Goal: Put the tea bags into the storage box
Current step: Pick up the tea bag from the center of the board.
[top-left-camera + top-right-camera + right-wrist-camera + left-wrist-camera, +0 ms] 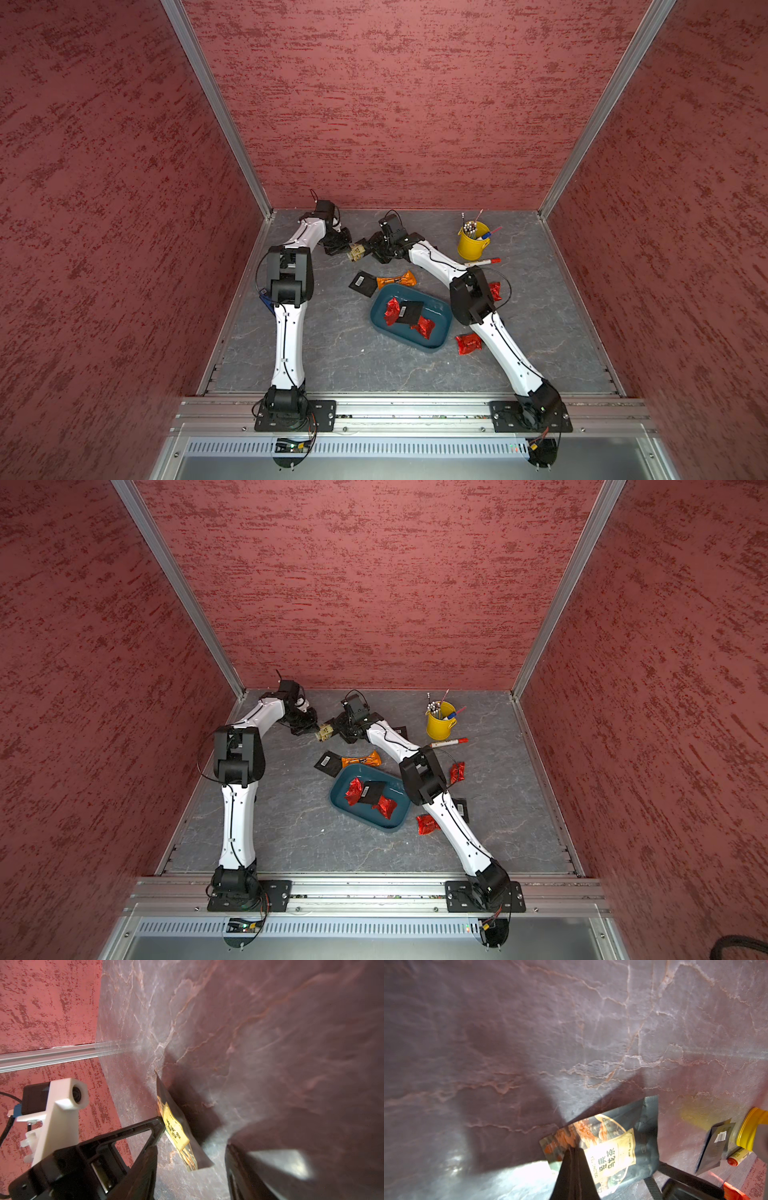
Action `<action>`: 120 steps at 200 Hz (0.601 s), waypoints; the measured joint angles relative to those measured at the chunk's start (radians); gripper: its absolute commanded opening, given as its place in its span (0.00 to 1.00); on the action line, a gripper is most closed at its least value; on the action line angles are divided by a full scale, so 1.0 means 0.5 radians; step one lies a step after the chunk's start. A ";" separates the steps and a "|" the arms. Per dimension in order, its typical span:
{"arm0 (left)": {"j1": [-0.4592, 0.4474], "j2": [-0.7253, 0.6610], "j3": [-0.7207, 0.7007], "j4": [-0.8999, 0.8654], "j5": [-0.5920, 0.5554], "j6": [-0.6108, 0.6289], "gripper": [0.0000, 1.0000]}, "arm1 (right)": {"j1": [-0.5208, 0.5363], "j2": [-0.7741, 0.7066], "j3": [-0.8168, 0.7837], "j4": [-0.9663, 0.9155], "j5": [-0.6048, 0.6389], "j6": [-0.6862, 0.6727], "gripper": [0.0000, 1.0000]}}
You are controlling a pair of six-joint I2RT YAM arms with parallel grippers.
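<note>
While in left pincer (574, 1150), tea bag (641, 1126), yellow label (614, 1153) "茶"

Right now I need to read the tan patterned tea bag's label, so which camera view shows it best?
The left wrist view: the tan patterned tea bag faces the camera, print readable, pinched by the left gripper. The right wrist view shows it nearly edge-on; both top views show a small tan patch.
</note>
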 measured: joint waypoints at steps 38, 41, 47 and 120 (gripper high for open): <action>0.001 0.000 -0.008 0.008 0.008 0.005 0.00 | -0.002 0.014 0.000 0.014 -0.018 0.010 0.43; 0.001 0.000 -0.009 0.008 0.008 0.005 0.00 | -0.002 0.014 0.000 0.014 -0.018 0.015 0.41; 0.002 0.000 -0.010 0.010 0.009 0.005 0.00 | -0.002 0.018 0.000 0.017 -0.022 0.015 0.39; 0.004 0.000 -0.014 0.018 0.040 0.018 0.00 | -0.002 0.047 0.000 0.045 -0.050 0.031 0.00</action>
